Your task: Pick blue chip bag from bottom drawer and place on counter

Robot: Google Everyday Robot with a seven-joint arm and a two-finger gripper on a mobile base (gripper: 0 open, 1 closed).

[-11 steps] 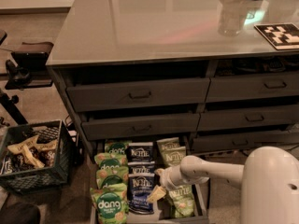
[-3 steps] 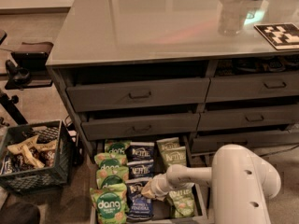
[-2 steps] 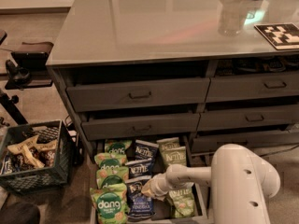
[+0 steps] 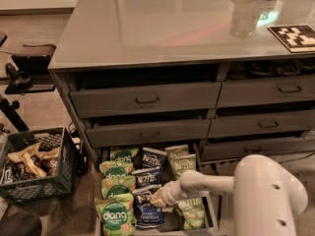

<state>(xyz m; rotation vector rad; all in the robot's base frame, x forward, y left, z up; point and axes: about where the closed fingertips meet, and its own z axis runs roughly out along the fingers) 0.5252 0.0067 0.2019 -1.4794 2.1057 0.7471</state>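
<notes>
The bottom drawer (image 4: 213,219) is pulled out at floor level. Three blue chip bags lie in its middle column: back (image 4: 154,157), middle (image 4: 146,177) and front (image 4: 146,209). Bright green dang bags (image 4: 116,215) fill the left column and pale olive Kettle bags (image 4: 183,164) the right. My gripper (image 4: 159,199) reaches in from the right on a white arm (image 4: 266,195) and sits low over the top right corner of the front blue bag. The counter (image 4: 147,23) is the glossy grey top above.
Two upper drawers (image 4: 142,100) (image 4: 147,132) stand slightly open above the bottom one. A clear bottle (image 4: 243,14) and a black-and-white marker tile (image 4: 295,36) sit on the counter's right. A black crate of snacks (image 4: 34,163) and a black stand (image 4: 24,65) are on the floor at left.
The gripper has moved left and down from the olive bags' side onto the front blue bag, and the arm's elbow has shifted a little left. It is moving now.
</notes>
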